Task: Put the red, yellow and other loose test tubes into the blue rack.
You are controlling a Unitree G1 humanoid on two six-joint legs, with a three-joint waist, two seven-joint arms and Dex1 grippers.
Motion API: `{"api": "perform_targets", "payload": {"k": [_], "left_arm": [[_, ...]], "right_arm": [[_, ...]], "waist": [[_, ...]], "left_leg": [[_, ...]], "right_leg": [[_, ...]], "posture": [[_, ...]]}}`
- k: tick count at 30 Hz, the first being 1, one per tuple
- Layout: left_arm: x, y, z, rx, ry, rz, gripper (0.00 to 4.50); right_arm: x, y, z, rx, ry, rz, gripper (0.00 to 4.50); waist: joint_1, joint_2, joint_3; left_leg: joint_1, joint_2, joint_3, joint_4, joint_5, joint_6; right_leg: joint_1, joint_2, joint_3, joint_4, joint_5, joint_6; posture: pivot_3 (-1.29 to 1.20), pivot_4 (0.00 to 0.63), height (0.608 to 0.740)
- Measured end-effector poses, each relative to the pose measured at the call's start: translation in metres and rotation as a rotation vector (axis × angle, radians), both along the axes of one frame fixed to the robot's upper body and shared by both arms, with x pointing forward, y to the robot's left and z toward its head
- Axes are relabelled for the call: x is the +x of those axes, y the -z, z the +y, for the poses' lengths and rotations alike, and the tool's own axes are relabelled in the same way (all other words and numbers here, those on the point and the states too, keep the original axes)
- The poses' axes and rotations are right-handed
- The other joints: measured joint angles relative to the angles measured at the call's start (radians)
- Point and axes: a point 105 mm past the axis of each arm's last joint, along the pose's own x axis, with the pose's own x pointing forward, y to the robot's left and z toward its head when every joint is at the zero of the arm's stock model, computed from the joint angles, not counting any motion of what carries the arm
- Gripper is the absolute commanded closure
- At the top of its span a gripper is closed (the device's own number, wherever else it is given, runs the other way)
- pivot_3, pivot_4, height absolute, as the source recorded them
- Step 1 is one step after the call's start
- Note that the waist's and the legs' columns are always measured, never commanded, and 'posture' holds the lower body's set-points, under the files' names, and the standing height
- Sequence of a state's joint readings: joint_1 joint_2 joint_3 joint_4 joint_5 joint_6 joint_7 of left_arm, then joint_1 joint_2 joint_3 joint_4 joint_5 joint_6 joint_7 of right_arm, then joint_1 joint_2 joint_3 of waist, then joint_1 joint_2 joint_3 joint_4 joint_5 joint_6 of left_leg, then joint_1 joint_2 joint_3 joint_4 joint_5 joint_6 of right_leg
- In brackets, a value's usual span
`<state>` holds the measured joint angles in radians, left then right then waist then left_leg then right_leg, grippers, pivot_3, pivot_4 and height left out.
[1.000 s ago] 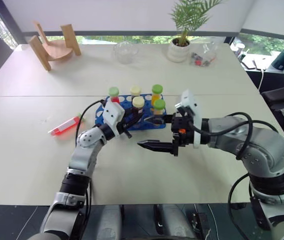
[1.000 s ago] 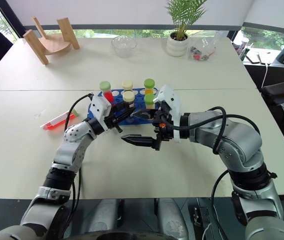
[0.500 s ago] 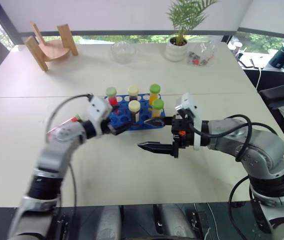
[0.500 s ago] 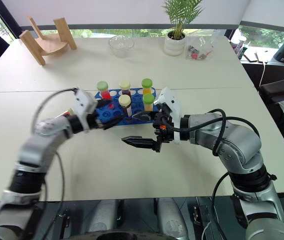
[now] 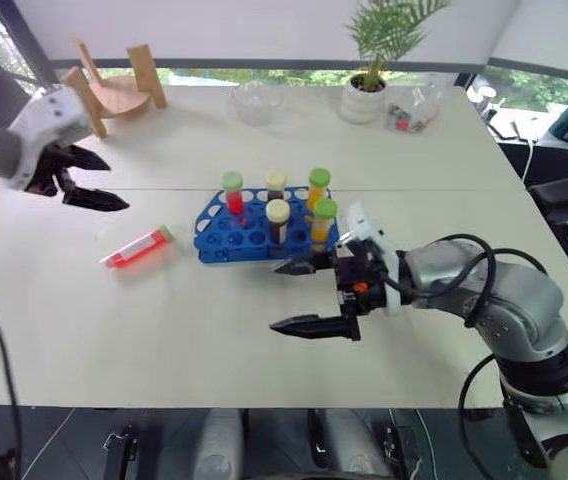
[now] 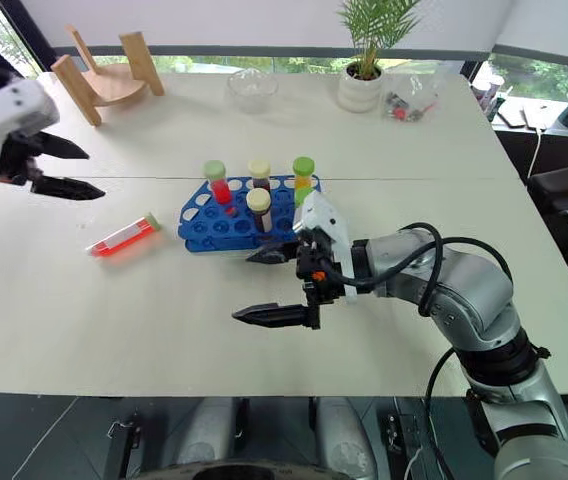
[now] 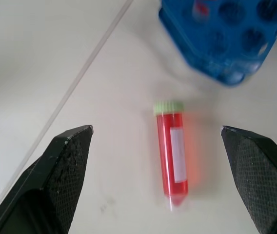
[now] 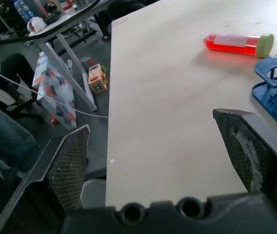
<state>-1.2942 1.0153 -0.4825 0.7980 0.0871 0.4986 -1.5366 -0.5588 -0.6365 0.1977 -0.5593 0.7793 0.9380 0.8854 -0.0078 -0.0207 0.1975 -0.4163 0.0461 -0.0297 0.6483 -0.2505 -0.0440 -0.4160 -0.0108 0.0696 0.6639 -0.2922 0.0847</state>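
White table (image 5: 264,340), blue rack (image 5: 219,238) mid-table, one red tube (image 5: 139,249) lying loose beside it.

Five capped tubes stand upright in the rack: red with a green cap (image 5: 232,190), two dark ones with cream caps (image 5: 277,210), two yellow ones with green caps (image 5: 316,188). Left gripper (image 5: 89,178) hovers high over the table's left side, fingers spread wide and empty, the loose tube below between them in the wrist view. Right gripper (image 5: 299,296) hangs just in front of the rack, jaws wide apart, holding nothing.
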Motion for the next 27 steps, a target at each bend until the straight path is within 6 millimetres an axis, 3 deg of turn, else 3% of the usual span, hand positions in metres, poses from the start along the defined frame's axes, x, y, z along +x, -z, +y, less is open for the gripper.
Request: {"api": "perform_targets", "payload": {"k": [3, 10, 26, 27], "left_arm": [[0.008, 0.014, -0.012, 0.005, 0.029, 0.112, 0.19], [0.009, 0.052, -0.012, 0.177, 0.09, 0.269, 0.19], [0.006, 0.097, 0.001, 0.316, 0.1, 0.331, 0.19], [0.007, 0.097, 0.001, 0.323, 0.1, 0.324, 0.43]], "right_arm": [[0.002, 0.0, 0.004, 0.011, 0.02, -0.018, 0.0], [0.007, 0.009, 0.007, 0.046, 0.101, 0.011, 0.0], [0.01, 0.01, 0.002, 0.068, 0.201, 0.003, 0.0], [0.01, 0.01, 0.002, 0.068, 0.201, 0.002, 0.0]], "waist": [[-0.011, -0.001, 0.0], [-0.037, -0.001, 0.0], [-0.035, -0.001, 0.0], [-0.035, -0.001, 0.0]], "left_leg": [[-0.012, 0.001, 0.0, 0.001, 0.0, 0.0], [-0.013, 0.001, -0.002, -0.002, -0.001, 0.001], [-0.01, 0.001, -0.003, 0.002, -0.001, 0.002], [-0.01, 0.001, -0.003, 0.002, -0.001, 0.002]], "right_leg": [[-0.013, 0.0, 0.0, 0.003, 0.003, 0.005], [-0.017, 0.001, -0.001, 0.007, 0.001, 0.001], [-0.015, 0.001, -0.001, 0.013, 0.001, 0.002], [-0.015, 0.001, -0.001, 0.014, 0.001, 0.002]], "posture": [[0.0, 0.15, 0.74], [0.0, 0.15, 0.74], [0.0, 0.15, 0.74], [0.0, 0.15, 0.74]]}}
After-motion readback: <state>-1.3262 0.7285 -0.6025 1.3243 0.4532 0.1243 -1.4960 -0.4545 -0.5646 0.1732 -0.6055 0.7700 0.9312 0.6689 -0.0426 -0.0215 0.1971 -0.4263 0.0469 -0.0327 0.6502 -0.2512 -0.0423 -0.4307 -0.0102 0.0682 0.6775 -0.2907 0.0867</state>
